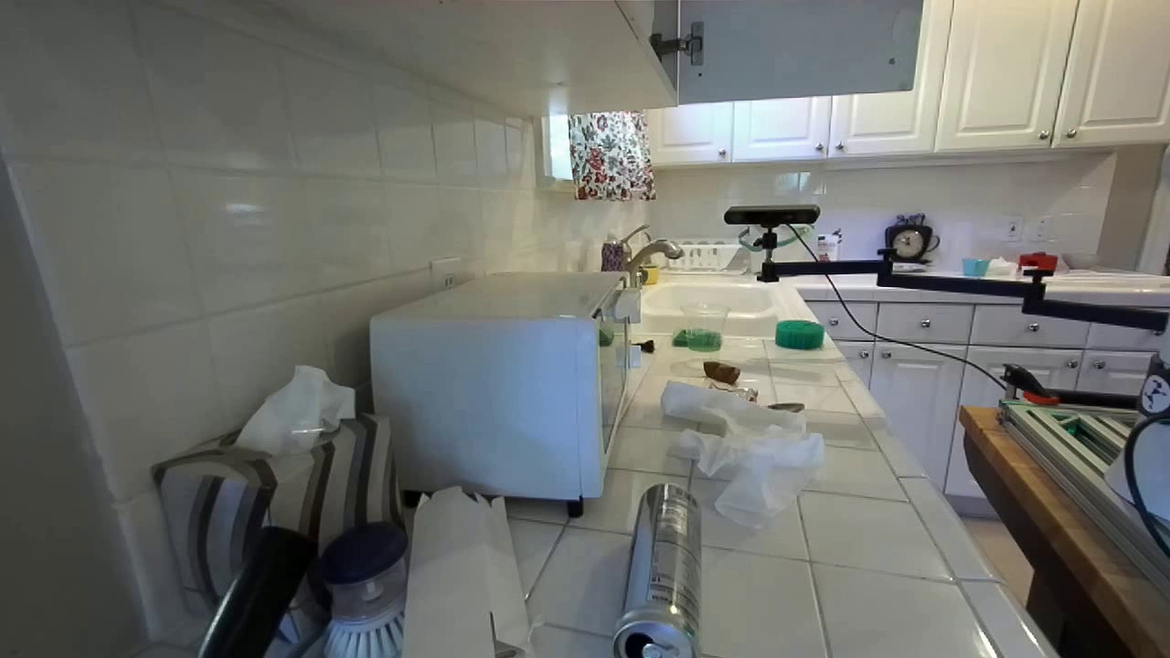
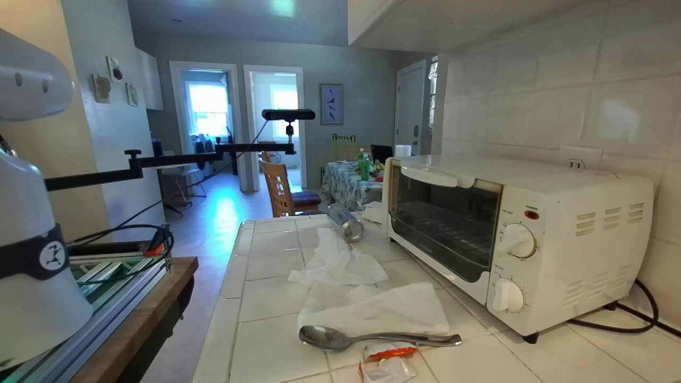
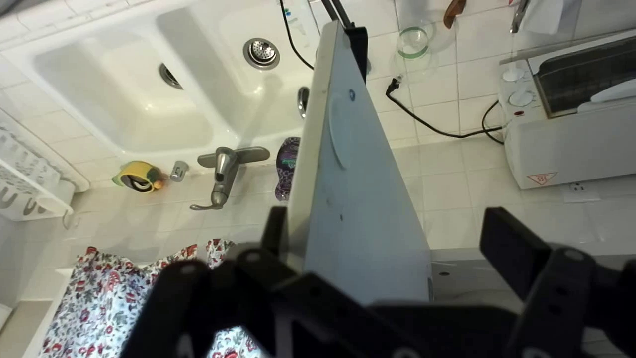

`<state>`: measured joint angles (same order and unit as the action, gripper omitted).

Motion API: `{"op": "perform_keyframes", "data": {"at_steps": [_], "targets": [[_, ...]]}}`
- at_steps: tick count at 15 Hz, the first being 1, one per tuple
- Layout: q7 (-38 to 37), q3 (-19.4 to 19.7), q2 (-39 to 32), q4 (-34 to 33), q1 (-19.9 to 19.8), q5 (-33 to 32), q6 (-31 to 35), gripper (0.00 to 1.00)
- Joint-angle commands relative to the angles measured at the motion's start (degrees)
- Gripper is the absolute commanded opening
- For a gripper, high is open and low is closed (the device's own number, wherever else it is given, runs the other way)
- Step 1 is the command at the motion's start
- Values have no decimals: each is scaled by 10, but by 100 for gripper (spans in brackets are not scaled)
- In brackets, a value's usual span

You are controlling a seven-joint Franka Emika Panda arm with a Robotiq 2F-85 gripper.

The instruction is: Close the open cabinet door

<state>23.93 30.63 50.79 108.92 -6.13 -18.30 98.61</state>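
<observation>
The cabinet door [image 1: 795, 50] stands swung open from the upper cabinet [image 1: 512, 46] in an exterior view. Its greyish flat face and a dark hinge [image 1: 681, 44] show there. In the wrist view the door [image 3: 360, 199] runs down the middle, seen along its free vertical edge. My gripper [image 3: 392, 238] is open, with its fingers wide apart. The door lies between the fingers, close to the left finger; I cannot tell whether they touch. The right finger is well apart from the door, on the side of the cabinet interior. The gripper is outside both exterior views.
Below are the white toaster oven [image 2: 532, 239], also in an exterior view [image 1: 494, 393], the sink [image 3: 149, 99] and the faucet [image 3: 223, 174]. A camera on a black jointed arm [image 1: 960, 281] reaches over the counter. The robot base [image 2: 37, 255] stands across the gap.
</observation>
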Motion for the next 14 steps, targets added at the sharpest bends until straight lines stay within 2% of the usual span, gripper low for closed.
{"op": "perform_keyframes", "data": {"at_steps": [1,4,7,14], "targets": [[31,0,3,-20,2,15,-35,100],[27,2,9,-25,-2,12,-50,100],[30,13,8,-27,-1,4,-26,100],[83,59,-15,-32,54,28,11,100]]}}
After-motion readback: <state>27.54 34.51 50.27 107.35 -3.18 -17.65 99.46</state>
